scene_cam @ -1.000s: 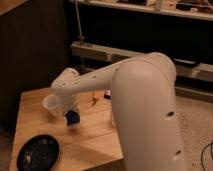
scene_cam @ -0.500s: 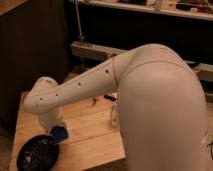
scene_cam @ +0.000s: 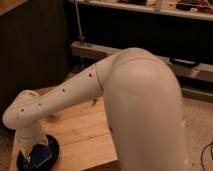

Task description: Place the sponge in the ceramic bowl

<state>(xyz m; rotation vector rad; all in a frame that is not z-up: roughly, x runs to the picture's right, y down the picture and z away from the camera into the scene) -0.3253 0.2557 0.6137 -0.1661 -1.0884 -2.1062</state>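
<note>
"Pincer point(scene_cam: 36, 153) location, please," asks the observer.

"Lower left, at the end of the arm point(scene_cam: 65, 97), directly over the ceramic bowl point(scene_cam: 56, 149). It shows just below the wrist point(scene_cam: 29, 134), and it is apart, not clamped on anything."

"And the sponge?"

"The sponge point(scene_cam: 41, 159) is the blue patch just under the wrist, inside the bowl's dark outline. It lies over the bowl's interior, which is where the task wants it. The open pincer no longer holds it."

"Why is the arm held so low and stretched out?"

"My reading is this. The bowl sits at the near left corner of the desk point(scene_cam: 85, 135), far from where the arm is rooted. So the arm reaches across the planks and the wrist tips downward, which keeps the sponge within the rim. A wide, shallow dish leaves generous margin for a small soft block."

"Which stage does that fit?"

"The release. The sponge is let go already with the pincer above it."

"Surroundings?"

"A pale wooden desk under the bowl, and behind it a metal rail point(scene_cam: 100, 50) against dark shelving."
</note>
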